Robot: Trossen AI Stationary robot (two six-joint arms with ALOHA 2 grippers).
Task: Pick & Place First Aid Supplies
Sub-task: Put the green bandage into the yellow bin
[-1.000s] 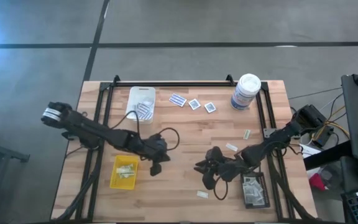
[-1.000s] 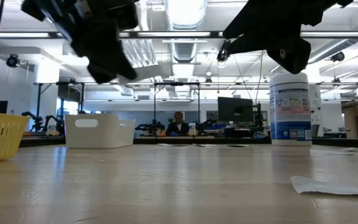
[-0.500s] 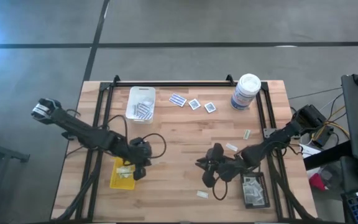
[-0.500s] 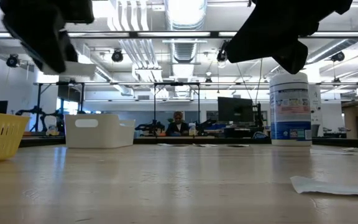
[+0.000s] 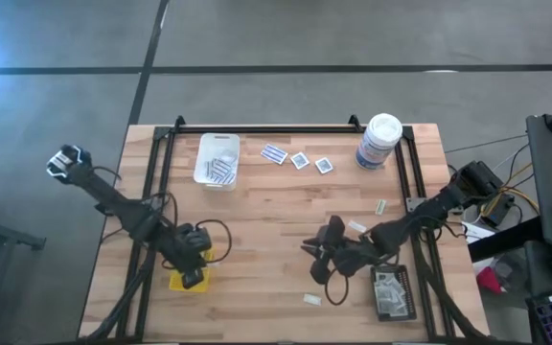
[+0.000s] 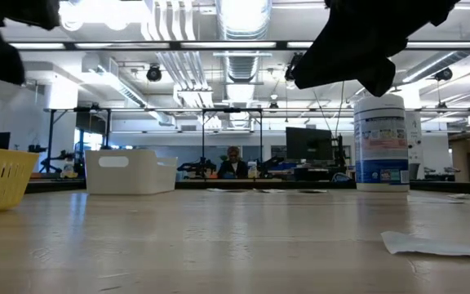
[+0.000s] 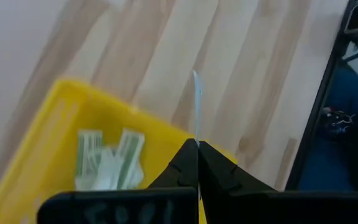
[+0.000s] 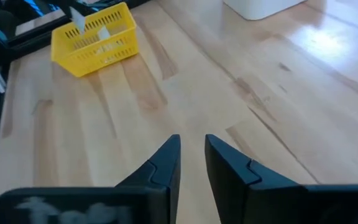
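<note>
The left gripper (image 7: 197, 163) pinches a thin strip (image 7: 197, 106) edge-on above the yellow tray (image 7: 55, 124), near the bench's front-left corner. Released off-centre, it might flutter over the rim. The right gripper (image 8: 191, 155) waits mid-bench, jaws slightly apart, empty.

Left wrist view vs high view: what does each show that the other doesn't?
Left wrist only: a thin pale packet pinched edge-on in the left end effector, and the packets lying in the yellow tray.

High only: the white tray, the canister, the black tray, loose packets on the table, and the right end effector with nothing in it.

Both: the yellow tray with the left end effector over it.
</note>
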